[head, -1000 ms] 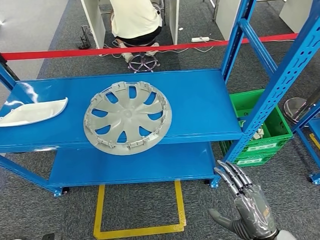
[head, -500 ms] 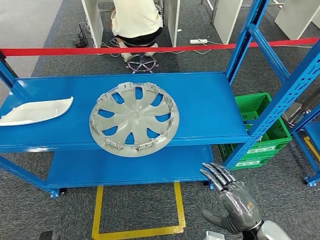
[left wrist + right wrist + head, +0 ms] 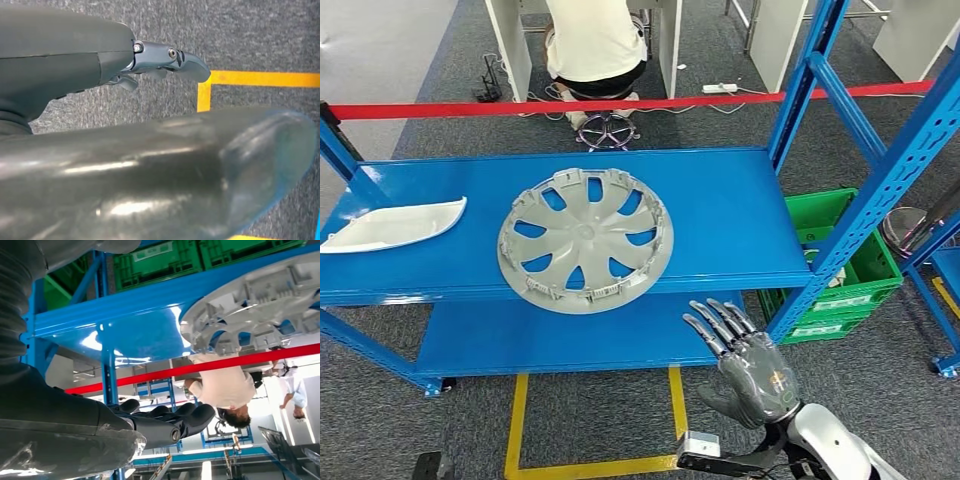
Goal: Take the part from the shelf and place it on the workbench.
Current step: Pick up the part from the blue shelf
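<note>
Grey carpet floor [image 3: 388,40] runs through the whole head view, and a red barrier tape [image 3: 471,106] crosses the upper part of the frame from edge to edge. A blue metal shelf [image 3: 727,215] fills the middle of the picture, its upper deck wide and glossy, a lower deck showing beneath it, and slanted blue uprights climbing toward the upper right corner. The part, a large grey wheel cover [image 3: 585,239], lies flat on the upper deck at the centre of the frame, its near rim just reaching the deck's front edge. A person in a pale shirt [image 3: 595,40] sits with their back turned at top centre, beyond the tape. At the right, behind an upright, stands a green crate [image 3: 878,265]. A white curved panel [image 3: 395,223] lies on the deck at the left edge, well apart from the wheel cover. A yellow floor marking [image 3: 596,463] outlines a square at bottom centre.

The right hand [image 3: 746,372] is raised at lower right, in front of and below the shelf's front edge, fingers spread and extended toward the shelf, holding nothing, apart from the wheel cover. In the left wrist view the left hand [image 3: 151,165] hangs over the carpet beside the yellow marking, fingers straight with nothing between them.
</note>
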Robot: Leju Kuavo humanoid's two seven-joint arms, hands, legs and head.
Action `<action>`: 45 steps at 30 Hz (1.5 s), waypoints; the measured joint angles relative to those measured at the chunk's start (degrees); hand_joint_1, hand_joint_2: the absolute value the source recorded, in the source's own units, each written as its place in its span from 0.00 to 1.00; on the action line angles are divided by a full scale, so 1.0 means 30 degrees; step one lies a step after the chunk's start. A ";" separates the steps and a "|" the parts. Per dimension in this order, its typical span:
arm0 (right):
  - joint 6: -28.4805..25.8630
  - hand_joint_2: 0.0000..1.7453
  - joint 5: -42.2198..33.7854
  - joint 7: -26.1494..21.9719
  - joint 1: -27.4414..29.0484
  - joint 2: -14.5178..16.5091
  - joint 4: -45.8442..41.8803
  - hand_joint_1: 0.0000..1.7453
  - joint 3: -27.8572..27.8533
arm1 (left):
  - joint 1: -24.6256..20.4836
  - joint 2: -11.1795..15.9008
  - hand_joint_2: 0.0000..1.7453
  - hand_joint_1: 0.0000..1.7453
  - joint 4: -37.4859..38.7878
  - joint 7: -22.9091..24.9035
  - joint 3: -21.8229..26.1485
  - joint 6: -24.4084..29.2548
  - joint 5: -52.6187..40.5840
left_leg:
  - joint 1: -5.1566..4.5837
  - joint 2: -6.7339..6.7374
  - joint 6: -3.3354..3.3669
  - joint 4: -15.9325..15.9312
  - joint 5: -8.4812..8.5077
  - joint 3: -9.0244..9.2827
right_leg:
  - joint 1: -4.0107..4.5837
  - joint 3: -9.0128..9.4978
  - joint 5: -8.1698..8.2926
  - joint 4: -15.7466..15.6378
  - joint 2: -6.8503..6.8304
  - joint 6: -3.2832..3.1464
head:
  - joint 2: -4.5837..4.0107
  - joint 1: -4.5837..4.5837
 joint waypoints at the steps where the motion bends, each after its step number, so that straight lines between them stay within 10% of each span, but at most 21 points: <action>1: 0.0069 1.00 0.0174 0.0029 -0.0098 0.0183 0.0185 0.00 -0.0009 | 0.0015 -0.0016 0.00 0.00 0.0000 0.0033 -0.0080 0.0007 0.0025 | 0.0110 -0.0007 -0.0166 0.0021 -0.0048 0.0032 | -0.0118 -0.0152 0.0138 0.0141 -0.0012 0.0200 | 0.0000 0.0002; 5: 0.0280 1.00 0.0771 0.0166 -0.0668 0.0939 0.0955 0.00 0.0004 | -0.0019 -0.0036 0.00 0.00 -0.0042 0.0157 -0.0377 0.0091 0.0148 | 0.0676 -0.0069 -0.1195 0.0592 -0.0490 0.0089 | -0.0626 0.1441 0.1775 -0.3610 0.0113 0.1041 | 0.0000 0.0131; 11: 0.0308 1.00 0.0949 0.0213 -0.1076 0.1975 0.1809 0.00 -0.0053 | -0.0110 -0.0073 0.00 0.00 -0.0131 0.0173 -0.0772 0.0368 0.0525 | 0.0652 0.0003 -0.1945 0.1771 -0.1053 -0.0407 | -0.0607 0.1845 0.1239 -0.3640 0.0316 -0.0079 | 0.0002 -0.0093; 15: 0.0372 1.00 0.1075 0.0166 -0.1406 0.2571 0.2489 0.00 -0.0033 | -0.0135 -0.0182 0.00 0.00 -0.0153 0.0219 -0.1034 0.0474 0.0819 | 0.0322 0.0058 -0.1589 0.6164 -0.2306 -0.3626 | -0.0329 0.2718 0.0885 -0.4158 0.0281 -0.0455 | 0.0002 -0.0211; 17: 0.0386 1.00 0.1055 0.0086 -0.1481 0.2790 0.2886 0.00 0.0000 | -0.0076 -0.0222 0.00 0.00 -0.0153 0.0264 -0.1189 0.0514 0.0953 | 0.0085 0.0051 -0.1209 0.6352 -0.2433 -0.4470 | -0.0151 0.3384 0.0570 -0.4424 0.0320 -0.0604 | 0.0002 -0.0211; 22: 0.0382 1.00 0.0891 0.0018 -0.1914 0.3333 0.3676 0.00 0.0129 | 0.0017 -0.0268 0.00 0.00 -0.0217 0.0408 -0.1548 0.0515 0.1359 | -0.0556 -0.0271 -0.0304 0.1368 0.2300 -0.3642 | 0.0209 0.4916 -0.0611 -0.4899 0.0561 -0.0599 | 0.0000 -0.0209; 25: 0.0386 1.00 0.0865 -0.0009 -0.2195 0.3530 0.3936 0.00 0.0204 | -0.0070 -0.0364 0.00 0.00 -0.0335 0.0402 -0.1807 0.0366 0.1528 | -0.0554 -0.0372 -0.0312 0.1153 0.2322 -0.3408 | 0.0240 0.5428 -0.1117 -0.5306 0.0593 -0.0436 | -0.0002 -0.0169; 27: 0.0386 1.00 0.0847 -0.0011 -0.2392 0.3614 0.4031 0.00 0.0235 | -0.0147 -0.0399 0.00 0.00 -0.0441 0.0362 -0.1967 0.0282 0.1539 | -0.0494 -0.0351 -0.0071 0.1126 0.2035 -0.3183 | 0.0251 0.5060 -0.1666 -0.4406 0.0284 -0.0282 | 0.0000 -0.0120; 31: 0.0353 1.00 0.0680 -0.0047 -0.2531 0.3674 0.4392 0.00 0.0339 | 0.0085 -0.0410 0.00 0.00 -0.0537 0.0140 -0.2499 0.0036 0.1625 | -0.0637 -0.0310 0.0242 0.1115 0.1399 -0.2535 | 0.0338 0.1807 -0.3056 0.0367 -0.0037 -0.0253 | 0.0000 -0.0077; 36: 0.0295 1.00 0.0547 -0.0137 -0.2607 0.3678 0.4648 0.00 0.0505 | 0.0407 -0.0434 0.00 0.00 -0.0869 0.0095 -0.3386 -0.0120 0.2122 | -0.0916 -0.0441 0.0287 0.1137 0.0937 -0.1791 | 0.0753 0.1814 0.1355 -0.3653 -0.0041 -0.0985 | -0.0002 -0.0106; 41: 0.0176 1.00 0.0490 -0.0282 -0.2676 0.3687 0.4745 0.00 0.0621 | 0.0549 -0.0407 0.00 0.00 -0.1055 0.0142 -0.3871 -0.0120 0.2277 | -0.0963 -0.0442 -0.0124 0.1294 0.0723 -0.1931 | 0.0670 0.1896 0.2228 -0.4583 -0.0002 -0.1276 | -0.0005 -0.0160; 45: 0.0084 1.00 0.0468 -0.0330 -0.2663 0.3738 0.4747 0.00 0.0681 | 0.0616 -0.0386 0.00 0.00 -0.1356 0.0323 -0.4266 -0.0084 0.2771 | -0.0572 -0.0235 -0.0856 0.5099 -0.1958 -0.3254 | 0.0309 0.1628 0.2710 -0.4827 -0.0125 -0.1230 | -0.0006 -0.0304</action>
